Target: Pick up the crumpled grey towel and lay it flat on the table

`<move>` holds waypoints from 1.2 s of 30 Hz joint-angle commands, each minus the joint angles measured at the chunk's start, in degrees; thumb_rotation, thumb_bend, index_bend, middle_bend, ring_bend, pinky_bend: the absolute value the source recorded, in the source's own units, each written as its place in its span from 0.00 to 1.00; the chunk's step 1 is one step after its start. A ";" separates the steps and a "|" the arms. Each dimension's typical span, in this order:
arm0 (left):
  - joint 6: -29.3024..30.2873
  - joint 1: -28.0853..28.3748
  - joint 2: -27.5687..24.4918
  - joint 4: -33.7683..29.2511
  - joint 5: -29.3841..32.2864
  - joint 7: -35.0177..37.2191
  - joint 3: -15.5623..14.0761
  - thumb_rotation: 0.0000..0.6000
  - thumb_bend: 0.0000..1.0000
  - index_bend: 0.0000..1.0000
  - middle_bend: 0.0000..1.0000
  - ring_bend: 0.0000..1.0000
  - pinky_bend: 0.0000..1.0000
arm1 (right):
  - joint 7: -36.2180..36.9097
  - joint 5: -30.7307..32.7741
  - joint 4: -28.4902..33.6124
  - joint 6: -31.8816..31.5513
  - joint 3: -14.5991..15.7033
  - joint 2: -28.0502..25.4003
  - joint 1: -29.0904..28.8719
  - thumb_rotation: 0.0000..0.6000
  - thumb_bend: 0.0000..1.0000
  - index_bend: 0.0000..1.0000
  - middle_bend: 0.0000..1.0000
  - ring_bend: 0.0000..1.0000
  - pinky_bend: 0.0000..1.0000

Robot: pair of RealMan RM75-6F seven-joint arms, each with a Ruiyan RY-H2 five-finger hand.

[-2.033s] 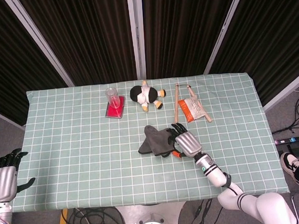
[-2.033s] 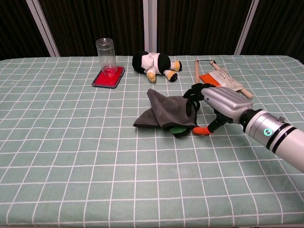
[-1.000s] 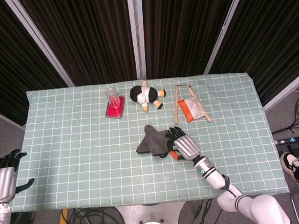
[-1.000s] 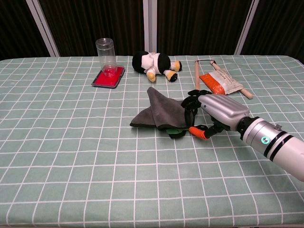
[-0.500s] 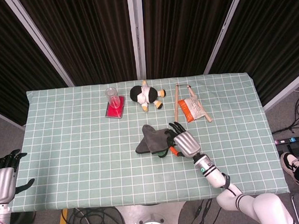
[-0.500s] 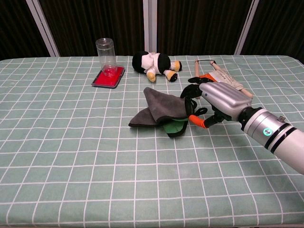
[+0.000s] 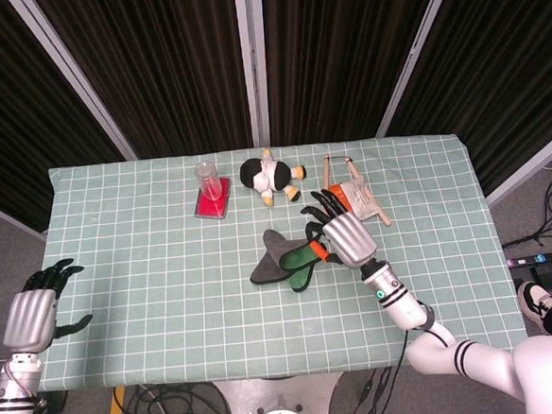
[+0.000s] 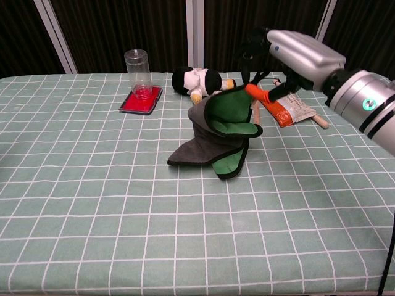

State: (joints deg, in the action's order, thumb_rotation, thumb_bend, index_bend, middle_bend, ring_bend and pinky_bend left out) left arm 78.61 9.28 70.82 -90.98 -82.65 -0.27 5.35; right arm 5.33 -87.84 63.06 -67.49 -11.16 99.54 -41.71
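Note:
The grey towel (image 7: 269, 264) (image 8: 196, 147) with a green underside lies mid-table, its right edge raised off the cloth and its lower left corner still down. My right hand (image 7: 340, 238) (image 8: 295, 54) is above and to the right of it, pinching the raised edge between its orange-tipped thumb and fingers. In the chest view the green side (image 8: 227, 116) faces the camera, hanging in a fold. My left hand (image 7: 39, 311) hovers beside the table's left edge, fingers apart and holding nothing; the chest view does not show it.
A clear tube on a red coaster (image 7: 210, 191) (image 8: 141, 80) and a black-and-white plush toy (image 7: 272, 177) (image 8: 200, 82) stand at the back. An orange packet with a wooden stick (image 7: 357, 199) (image 8: 291, 110) lies right behind my right hand.
My right hand has risen from the table with the towel's edge, unfolding it so the green underside shows. My left hand has moved inward toward the table's left edge.

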 commanded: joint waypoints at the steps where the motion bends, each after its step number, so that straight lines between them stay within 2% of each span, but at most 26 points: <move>1: -2.63 2.36 1.22 0.51 0.23 2.95 1.29 1.00 0.03 0.31 0.26 0.22 0.22 | -4.27 2.41 5.04 1.70 -3.43 -3.68 -2.11 1.00 0.43 0.63 0.24 0.01 0.00; 11: -13.73 10.29 5.56 1.47 4.99 13.84 5.12 1.00 0.02 0.35 0.26 0.22 0.23 | -12.85 7.23 13.60 3.46 -7.91 -7.52 -4.50 1.00 0.44 0.63 0.25 0.02 0.00; 17: -17.14 12.80 6.68 1.39 6.55 17.66 5.96 1.00 0.01 0.35 0.26 0.22 0.24 | -17.60 8.57 18.27 2.01 -10.34 -10.83 -5.08 1.00 0.44 0.63 0.25 0.01 0.00; 22: -19.71 14.47 7.53 1.77 8.69 20.14 6.81 1.00 0.01 0.36 0.26 0.22 0.24 | -21.30 8.51 21.44 2.03 -10.98 -12.40 -6.36 1.00 0.44 0.63 0.25 0.01 0.00; 27: -25.23 17.29 8.07 1.54 12.95 22.30 8.18 1.00 0.00 0.36 0.26 0.22 0.24 | -27.40 10.64 22.09 5.20 -11.23 -10.20 -10.16 1.00 0.44 0.63 0.25 0.00 0.00; 36: -31.21 22.14 10.93 4.05 21.34 18.85 9.95 0.99 0.00 0.36 0.26 0.22 0.26 | -39.78 15.46 14.52 7.29 -11.98 -0.65 -17.88 1.00 0.44 0.63 0.25 0.00 0.00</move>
State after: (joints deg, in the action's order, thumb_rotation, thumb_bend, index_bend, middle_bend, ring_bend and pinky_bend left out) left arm 48.42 30.42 81.01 -87.65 -62.63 19.66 14.92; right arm -31.52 -73.66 80.00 -60.41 -22.82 96.56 -57.58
